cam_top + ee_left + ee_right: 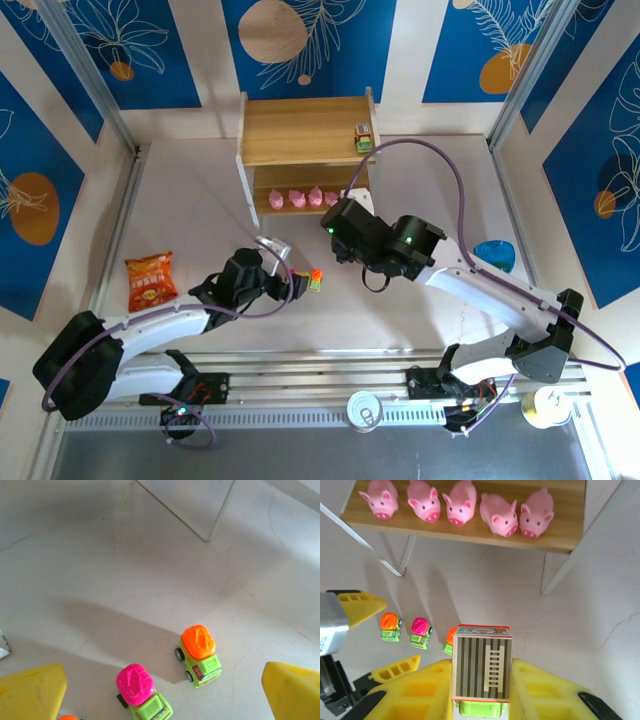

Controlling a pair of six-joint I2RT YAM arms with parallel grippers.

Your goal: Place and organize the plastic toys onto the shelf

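Pink pigs (460,507), five, line the shelf's (560,540) lower board. Right gripper (481,680) is clamped on a striped-top green car (481,665); left gripper (161,690) stands wide open over two cars (199,655) on the table (100,555).

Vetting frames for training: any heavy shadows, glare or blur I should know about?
Top external: even light, no glare, faint shadow left of the shelf. Left wrist: a broad soft shadow on the table beside the orange-topped car, focus sharp. Right wrist: pink pigs and the striped-roof car crisp, well lit.
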